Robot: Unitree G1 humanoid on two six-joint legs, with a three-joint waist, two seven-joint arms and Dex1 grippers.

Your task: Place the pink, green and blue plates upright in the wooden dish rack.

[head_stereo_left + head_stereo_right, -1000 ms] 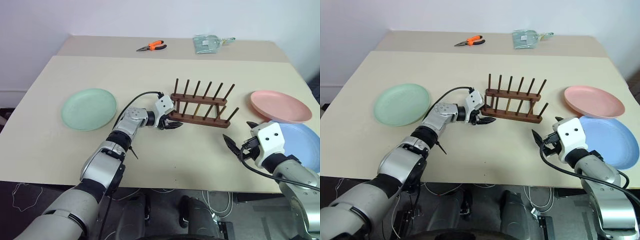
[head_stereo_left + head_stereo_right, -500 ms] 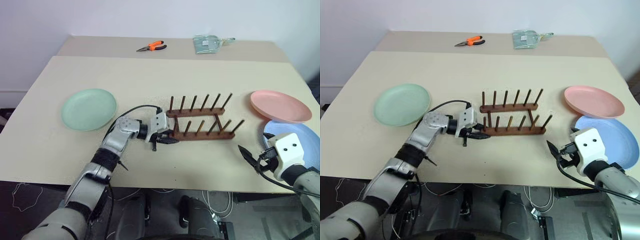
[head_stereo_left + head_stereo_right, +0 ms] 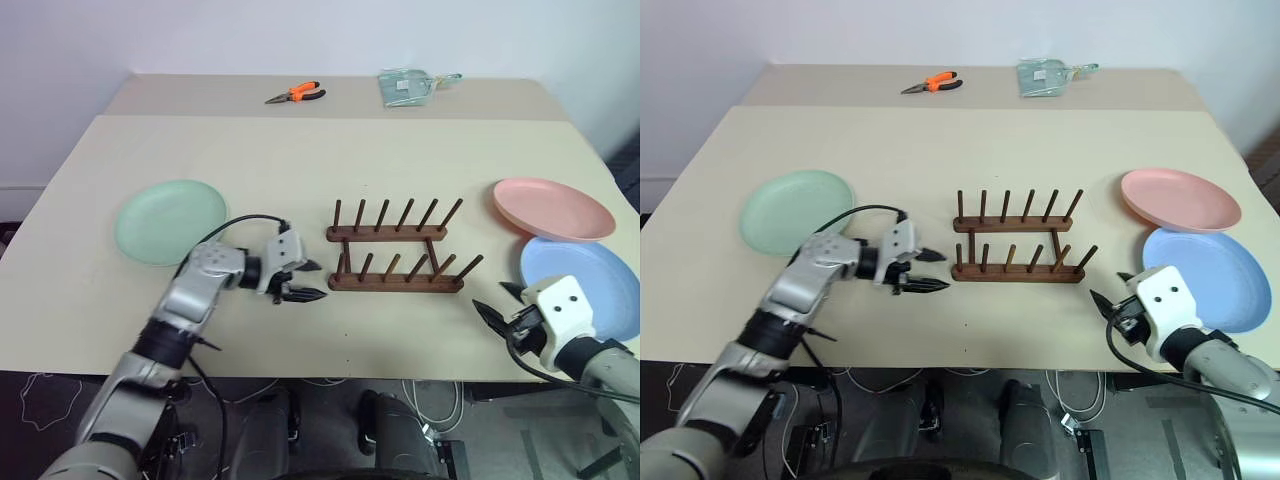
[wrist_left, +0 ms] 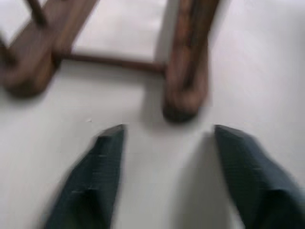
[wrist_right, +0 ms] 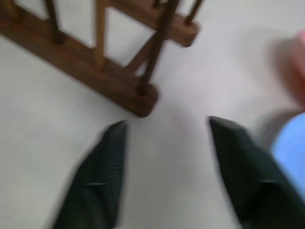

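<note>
Standing on a beige desk (image 3: 300,150) against a white wall, the rack (image 3: 396,262) is empty.
Left pincer (image 3: 303,281) and right pincer (image 3: 492,311) gape, holding nothing; green plate (image 3: 170,220), pink plate (image 3: 552,209), blue plate (image 3: 590,290) lie flat.

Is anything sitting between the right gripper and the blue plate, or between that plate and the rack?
Nothing visible. The right gripper, open, hangs just beside the blue plate, with bare table between them. Only bare table lies between that plate and the wooden dish rack; the pink plate lies farther back.
</note>
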